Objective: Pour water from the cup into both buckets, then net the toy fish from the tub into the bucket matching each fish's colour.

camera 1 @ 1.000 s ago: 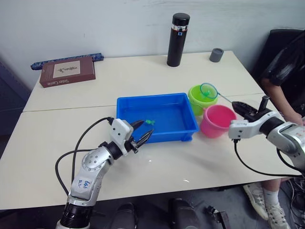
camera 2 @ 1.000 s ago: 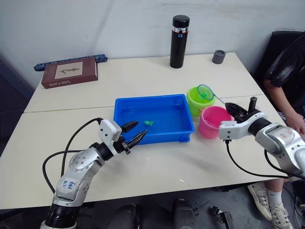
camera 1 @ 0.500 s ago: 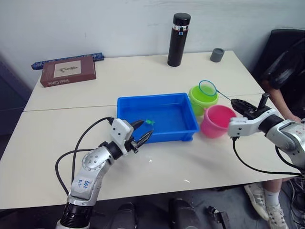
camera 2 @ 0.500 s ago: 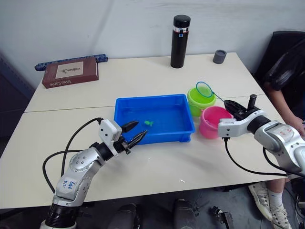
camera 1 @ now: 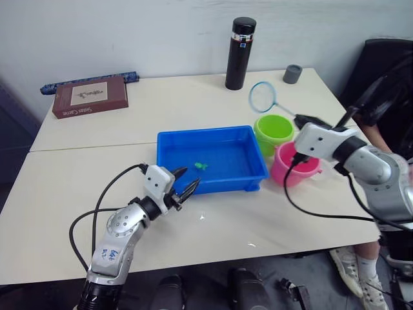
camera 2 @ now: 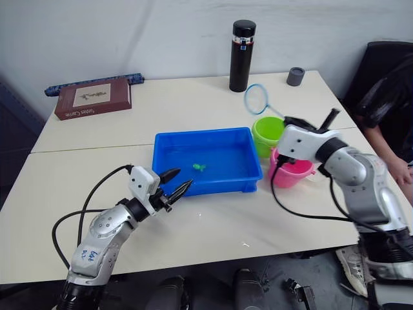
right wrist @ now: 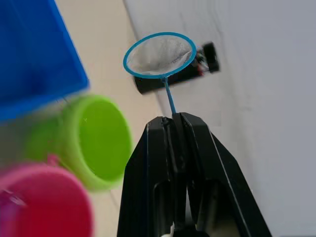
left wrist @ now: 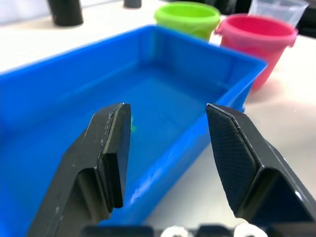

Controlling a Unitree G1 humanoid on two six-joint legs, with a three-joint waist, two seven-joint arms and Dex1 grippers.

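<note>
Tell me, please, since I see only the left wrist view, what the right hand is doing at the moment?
Observer: The right hand is shut on the blue net, raised above the green bucket.
Operator: Thank you. Are any fish left in the tub?
Observer: One green fish lies in the blue tub.
Operator: And what is behind the buckets?
Observer: A tall black flask and a small grey cup stand near the wall.
</note>
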